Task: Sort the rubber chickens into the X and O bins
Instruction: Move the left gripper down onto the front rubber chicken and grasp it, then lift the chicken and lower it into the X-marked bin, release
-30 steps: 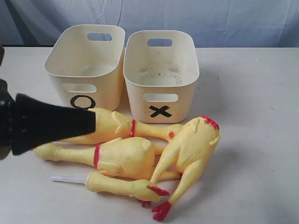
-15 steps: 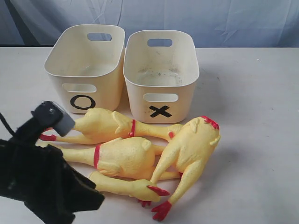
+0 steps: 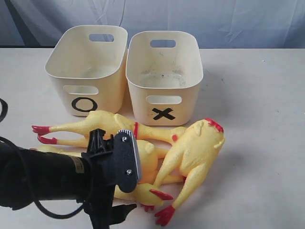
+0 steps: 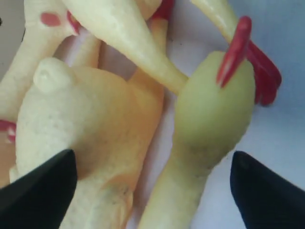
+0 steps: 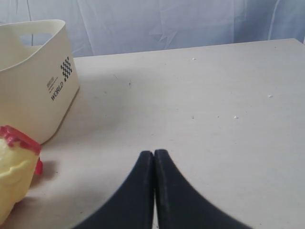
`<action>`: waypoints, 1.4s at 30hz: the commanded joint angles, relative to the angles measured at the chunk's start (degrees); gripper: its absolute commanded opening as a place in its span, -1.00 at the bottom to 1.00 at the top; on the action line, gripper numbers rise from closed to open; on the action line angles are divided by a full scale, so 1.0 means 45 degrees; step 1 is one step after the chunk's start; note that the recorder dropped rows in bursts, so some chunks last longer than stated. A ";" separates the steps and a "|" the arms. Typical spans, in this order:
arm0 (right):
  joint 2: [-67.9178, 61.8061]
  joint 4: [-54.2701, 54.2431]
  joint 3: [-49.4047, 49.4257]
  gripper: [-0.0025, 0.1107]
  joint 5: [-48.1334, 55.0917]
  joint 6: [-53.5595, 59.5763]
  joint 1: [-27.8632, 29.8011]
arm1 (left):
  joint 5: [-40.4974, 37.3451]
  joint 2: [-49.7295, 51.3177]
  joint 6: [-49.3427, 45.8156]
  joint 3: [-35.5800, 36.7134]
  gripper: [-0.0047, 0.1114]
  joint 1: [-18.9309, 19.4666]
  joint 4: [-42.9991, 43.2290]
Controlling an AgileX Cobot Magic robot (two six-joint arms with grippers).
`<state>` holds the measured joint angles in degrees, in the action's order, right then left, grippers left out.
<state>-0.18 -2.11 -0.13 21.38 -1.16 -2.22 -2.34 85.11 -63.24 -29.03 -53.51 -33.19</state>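
Four rubber chickens are lying in a loose pile on the table [image 3: 257, 119], just in front of the O bin [image 3: 107, 98] and the X bin [image 3: 188, 102], which are standing side by side, O on the left. The top chicken [image 3: 109, 125] is lying crosswise, red feet pointing left, neck band and head toward the X bin. The right chicken [image 3: 198, 145] is lying diagonally, its fat end with a red patch near the X bin's corner and its red feet toward the camera. The middle chicken [image 3: 148, 157] is showing only part of its body, as the left arm [image 3: 47, 179] is covering the rest. The small chicken [image 3: 143, 193] is lying at the front of the pile, its red-combed head poking out past the arm. The left gripper [image 4: 152, 191] is hovering right over the pile, jaws spread wide and gripping nothing. In the left wrist view the small chicken's head is sitting between the fingers [image 4: 38, 191], beside the middle chicken's body, and I cannot tell whether the fingers are touching either one. The right gripper [image 5: 154, 160] is hanging over bare table off to the side, with its jaws pressed together and nothing between them.
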 commanded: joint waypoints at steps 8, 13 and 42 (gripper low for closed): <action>0.0041 0.0012 0.0030 -0.96 -0.0133 0.0003 -0.0042 | 0.0070 0.0858 0.0042 -0.0003 0.11 -0.1879 0.0189; 0.0041 0.0012 0.0030 -0.96 -0.0133 0.0003 -0.0042 | -0.0472 0.0858 0.0042 -0.0003 -0.61 -0.2106 0.0166; 0.0041 0.0014 0.0030 -0.96 -0.0131 0.0003 -0.0042 | 0.8641 -0.4683 -0.0274 -0.1848 -0.92 0.0510 -0.1333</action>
<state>-0.18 -2.11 -0.13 21.38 -1.16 -2.22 35.36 62.00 -64.33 -36.03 -55.43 -37.46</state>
